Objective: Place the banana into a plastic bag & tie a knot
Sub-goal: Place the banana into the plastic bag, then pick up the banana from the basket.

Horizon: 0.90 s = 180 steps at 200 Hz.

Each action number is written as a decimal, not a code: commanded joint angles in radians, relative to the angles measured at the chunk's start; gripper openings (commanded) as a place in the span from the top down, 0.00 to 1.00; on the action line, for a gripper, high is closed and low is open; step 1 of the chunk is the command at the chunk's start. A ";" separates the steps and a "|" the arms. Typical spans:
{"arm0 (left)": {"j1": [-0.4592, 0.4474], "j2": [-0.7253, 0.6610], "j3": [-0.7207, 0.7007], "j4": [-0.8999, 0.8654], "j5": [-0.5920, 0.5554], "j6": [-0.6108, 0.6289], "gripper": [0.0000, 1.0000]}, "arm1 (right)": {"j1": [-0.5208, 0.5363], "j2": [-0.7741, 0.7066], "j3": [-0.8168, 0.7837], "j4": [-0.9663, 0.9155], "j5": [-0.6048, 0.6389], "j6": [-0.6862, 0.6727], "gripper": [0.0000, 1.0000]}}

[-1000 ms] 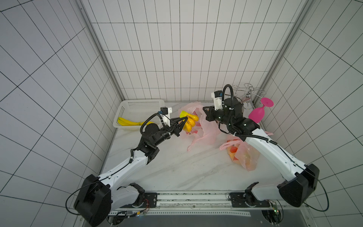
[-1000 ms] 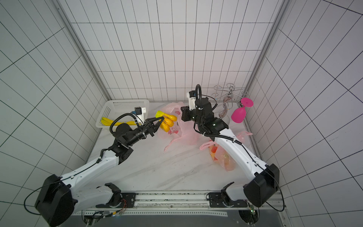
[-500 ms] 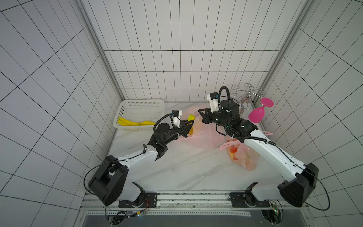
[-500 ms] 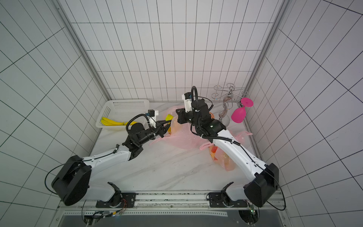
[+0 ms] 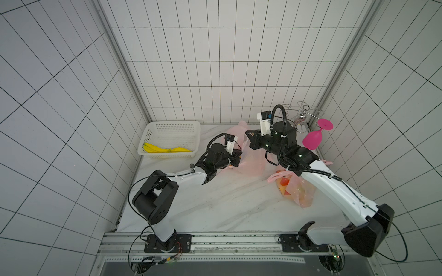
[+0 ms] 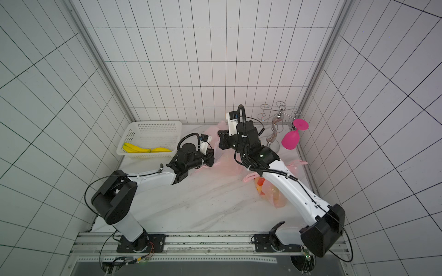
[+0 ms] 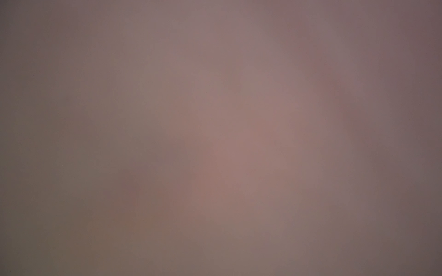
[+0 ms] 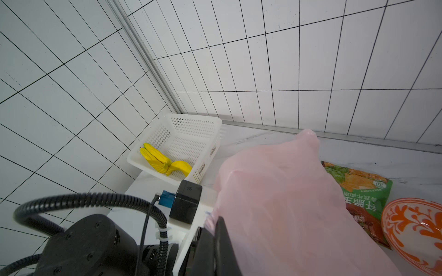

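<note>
In both top views the pink plastic bag (image 5: pixel 254 160) (image 6: pixel 228 165) lies at the back middle of the table. Its mouth is drawn over my left gripper (image 5: pixel 238 157) (image 6: pixel 211 159), whose fingers are buried in the film. The left wrist view is nothing but blurred pink, so the jaws and the banana are hidden from me. My right gripper (image 5: pixel 248 141) (image 6: pixel 220 143) hangs just above the bag. In the right wrist view that gripper (image 8: pixel 216 241) is shut on the edge of the bag (image 8: pixel 282 203).
A white basket (image 5: pixel 172 126) (image 6: pixel 153 126) (image 8: pixel 191 133) at the back left holds a yellow bunch (image 5: pixel 165 149) (image 8: pixel 165 161). A filled, knotted pink bag (image 5: pixel 296 191) lies under my right arm. A pink glass (image 5: pixel 313 139) hangs from a wire rack (image 5: pixel 302 112). A green packet (image 8: pixel 358 188) and an orange bowl (image 8: pixel 416 229) lie behind the bag.
My left gripper has pushed to the right, carrying the yellow banana into the bag's mouth; film now covers both. The right gripper has kept hold of the bag's edge at about the same height.
</note>
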 commanded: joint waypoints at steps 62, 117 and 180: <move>-0.005 -0.596 -0.285 -0.139 -0.161 -0.019 0.39 | -0.079 -0.040 -0.127 0.035 0.049 -0.002 1.00; 0.144 -0.662 0.031 -0.671 -0.496 -0.019 0.31 | -0.077 -0.023 -0.110 0.044 0.038 -0.007 1.00; 0.561 -0.277 0.280 -0.890 -0.627 -0.161 0.28 | -0.077 -0.069 -0.181 0.089 0.018 0.006 1.00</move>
